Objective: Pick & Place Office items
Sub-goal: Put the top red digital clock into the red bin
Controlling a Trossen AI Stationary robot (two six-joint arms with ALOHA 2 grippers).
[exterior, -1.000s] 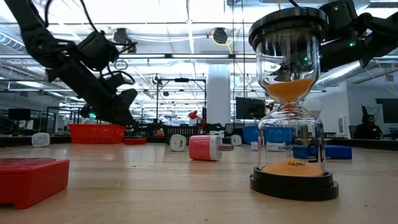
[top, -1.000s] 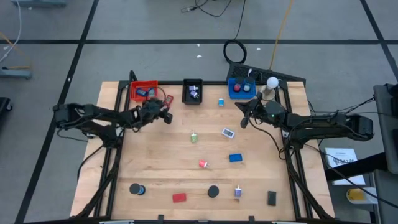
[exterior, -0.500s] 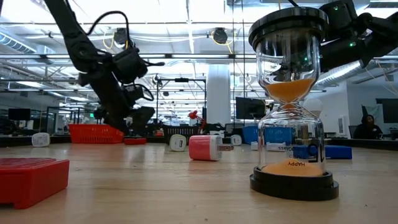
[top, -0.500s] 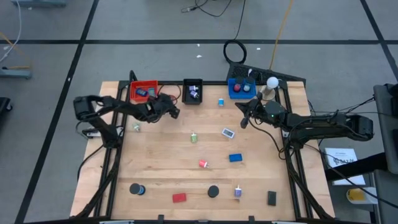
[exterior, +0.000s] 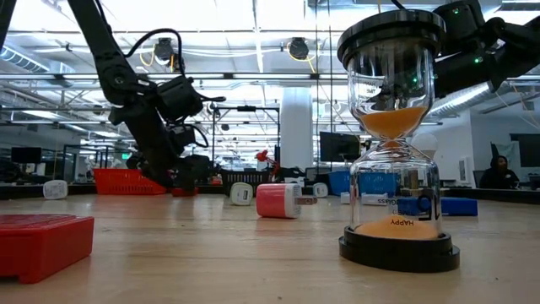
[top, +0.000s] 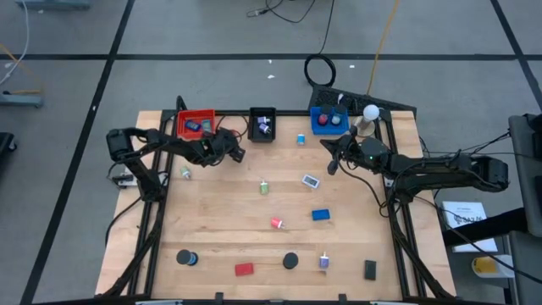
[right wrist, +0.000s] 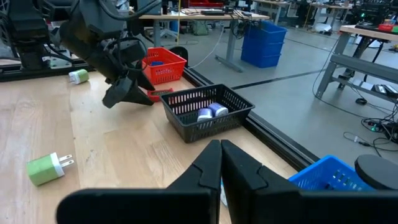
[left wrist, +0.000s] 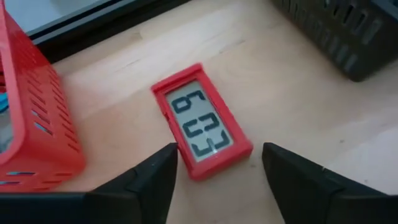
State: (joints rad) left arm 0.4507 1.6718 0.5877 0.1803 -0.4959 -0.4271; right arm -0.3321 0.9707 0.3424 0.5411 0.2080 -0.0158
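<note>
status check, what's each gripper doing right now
Left gripper open, straddling the red digital timer lying flat between red basket and black basket. Right gripper shut, empty, parked near blue basket. Nothing blocking.

Red digital clock beside the red basket — display digits, seen upside down, not surely readable. Hourglass — "HAPPY" printed on its lower glass bulb; smaller lettering above it illegible.

A large open-plan lab or workshop is being shown — ceiling strip lights, pipes and a white column are being seen beyond the wooden table. Workbenches, monitors and a blue bin are standing behind — possibly further robot stations.
</note>
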